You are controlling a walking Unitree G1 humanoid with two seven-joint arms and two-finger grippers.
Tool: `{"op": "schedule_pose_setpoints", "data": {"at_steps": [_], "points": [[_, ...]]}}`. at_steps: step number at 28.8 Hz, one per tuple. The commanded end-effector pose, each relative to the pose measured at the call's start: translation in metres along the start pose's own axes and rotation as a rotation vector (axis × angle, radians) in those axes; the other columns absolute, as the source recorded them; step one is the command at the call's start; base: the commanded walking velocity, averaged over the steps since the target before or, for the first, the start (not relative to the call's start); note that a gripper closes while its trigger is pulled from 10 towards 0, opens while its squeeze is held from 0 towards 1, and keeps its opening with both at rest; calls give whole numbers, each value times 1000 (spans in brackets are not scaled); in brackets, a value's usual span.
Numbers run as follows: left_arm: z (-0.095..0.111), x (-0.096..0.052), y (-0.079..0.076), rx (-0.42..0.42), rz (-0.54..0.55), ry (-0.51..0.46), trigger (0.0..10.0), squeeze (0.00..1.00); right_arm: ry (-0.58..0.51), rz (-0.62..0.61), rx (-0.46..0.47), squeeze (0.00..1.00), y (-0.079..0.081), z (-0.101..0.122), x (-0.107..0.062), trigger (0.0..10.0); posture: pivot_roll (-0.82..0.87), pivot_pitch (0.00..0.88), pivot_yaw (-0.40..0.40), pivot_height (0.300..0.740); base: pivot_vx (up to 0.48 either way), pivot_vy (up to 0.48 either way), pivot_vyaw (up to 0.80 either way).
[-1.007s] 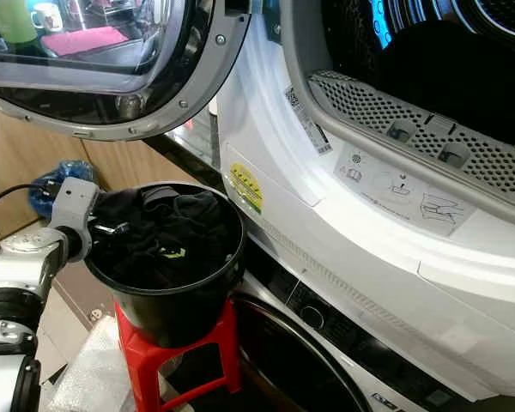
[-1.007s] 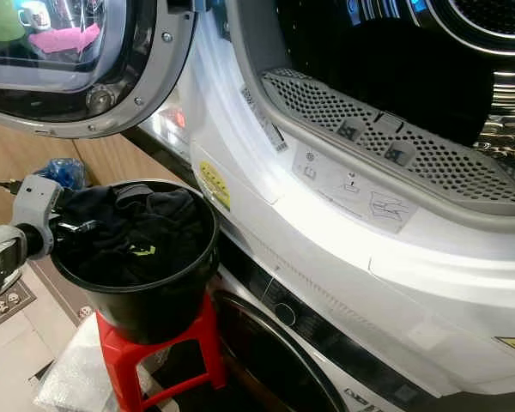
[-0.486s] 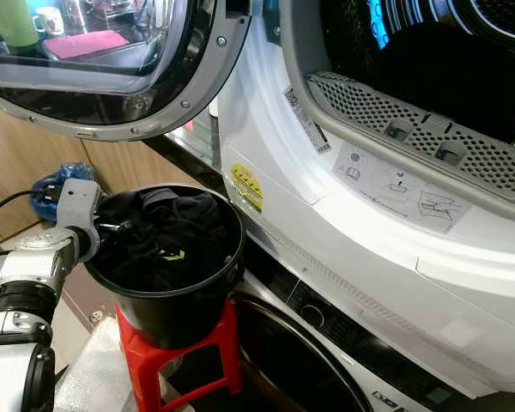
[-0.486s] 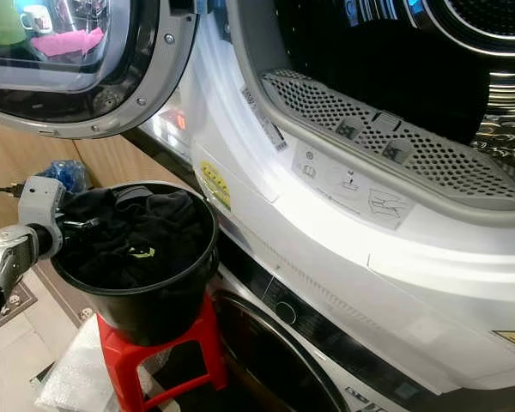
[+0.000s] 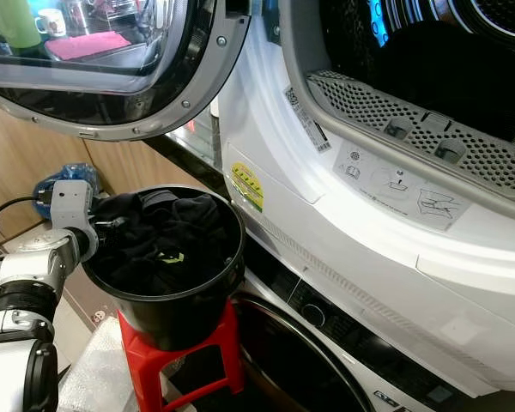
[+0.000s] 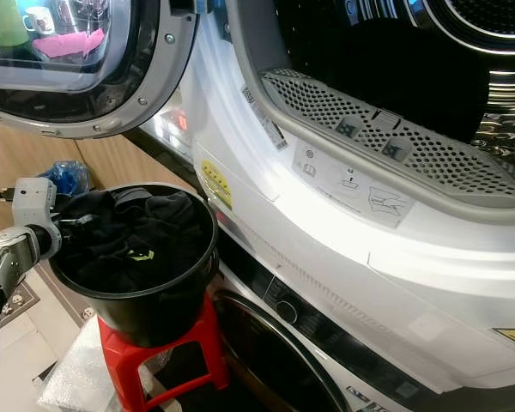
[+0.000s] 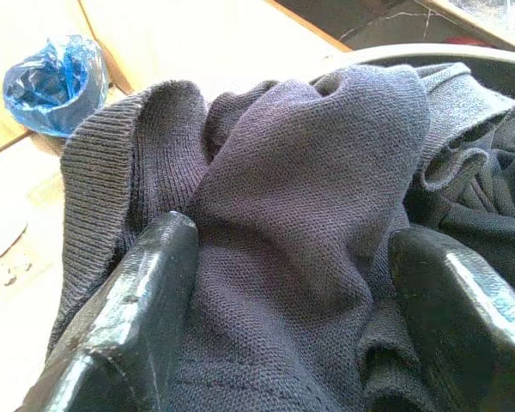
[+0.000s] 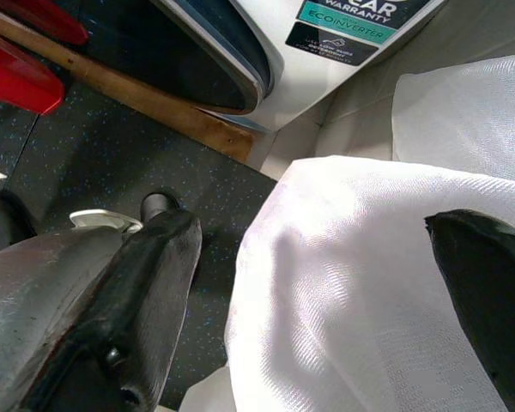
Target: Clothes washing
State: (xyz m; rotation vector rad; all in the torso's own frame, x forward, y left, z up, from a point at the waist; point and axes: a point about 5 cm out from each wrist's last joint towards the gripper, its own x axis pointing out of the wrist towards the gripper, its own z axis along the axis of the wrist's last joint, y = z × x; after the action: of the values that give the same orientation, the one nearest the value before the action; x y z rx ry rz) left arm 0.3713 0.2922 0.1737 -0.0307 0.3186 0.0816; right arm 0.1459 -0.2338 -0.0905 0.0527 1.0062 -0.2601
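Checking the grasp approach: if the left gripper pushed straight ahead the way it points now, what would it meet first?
The left gripper would likely meet the dark knit garment bunched between its open fingers, at the rim of the black bucket.

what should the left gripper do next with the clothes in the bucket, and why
Probably close the fingers on the fold. The left gripper sits at the near rim of the black bucket, open, with a ridge of the dark knit garment bulging between its two fingers. The dryer drum above stands open, so a firm pinch should come before any lift.
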Motion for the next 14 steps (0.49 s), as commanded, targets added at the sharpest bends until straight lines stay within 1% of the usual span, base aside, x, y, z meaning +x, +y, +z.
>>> {"op": "schedule_pose_setpoints", "data": {"at_steps": [1, 8, 14], "points": [[-25, 2, -4, -38, -8, 107, 0, 0, 27, -9, -9, 0, -3, -9, -2, 10000, -19, 162, -66, 740, 0, 0, 0], [-26, 2, -4, -81, -8, 104, 0, 0, 33, -9, -9, 0, -3, -11, -2, 10000, -20, 164, -65, 740, 0, 0, 0], [-26, 3, -5, -84, -15, 103, 0, 0, 37, -12, -9, 0, -3, -12, -2, 10000, -20, 165, -65, 740, 0, 0, 0]]}}
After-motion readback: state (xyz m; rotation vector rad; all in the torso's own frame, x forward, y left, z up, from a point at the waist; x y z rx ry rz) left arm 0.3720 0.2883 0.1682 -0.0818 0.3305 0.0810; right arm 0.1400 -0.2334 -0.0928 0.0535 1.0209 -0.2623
